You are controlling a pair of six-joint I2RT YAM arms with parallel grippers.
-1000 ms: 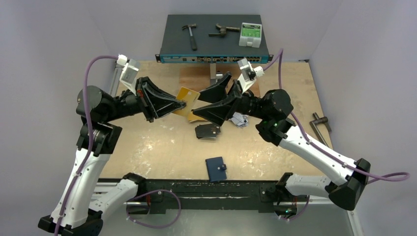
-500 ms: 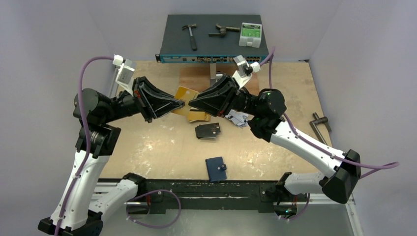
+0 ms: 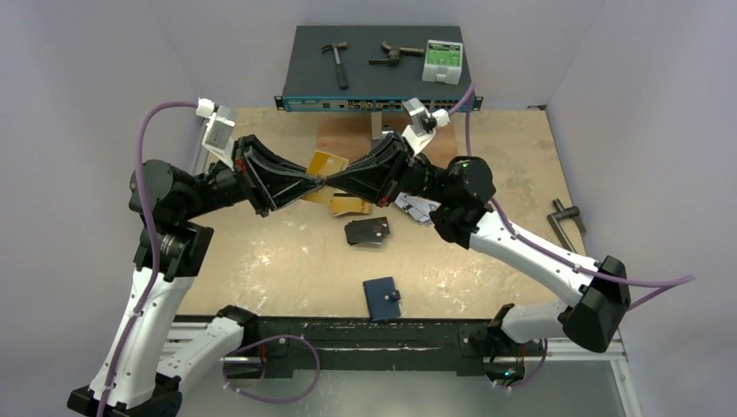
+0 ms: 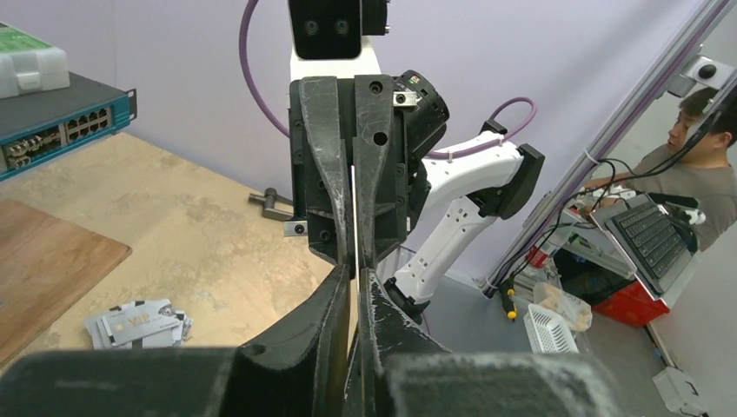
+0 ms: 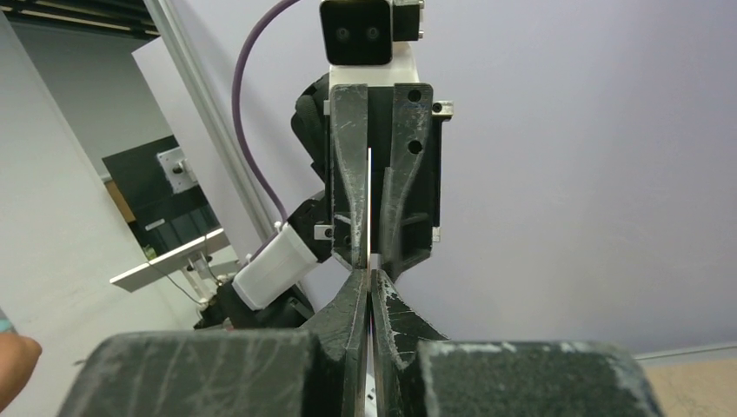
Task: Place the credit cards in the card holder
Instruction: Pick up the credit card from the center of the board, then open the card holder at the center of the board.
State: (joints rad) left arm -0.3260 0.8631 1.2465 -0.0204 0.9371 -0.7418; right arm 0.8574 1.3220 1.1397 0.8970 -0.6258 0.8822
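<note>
The blue card holder (image 3: 382, 299) lies shut near the front edge of the table (image 3: 261, 261), apart from the cards. The left hand (image 3: 317, 184) and right hand (image 3: 335, 182) meet tip to tip, both pinching one gold credit card (image 3: 328, 163). The gold card (image 3: 367, 231) lies between.

gold card (image 3: 323, 163) aloft, card holder (image 3: 382, 300) closed

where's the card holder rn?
Top view: the card holder lies closed on the table near the front edge, roughly centred between the arm bases, just nearer than the black cards.
</note>
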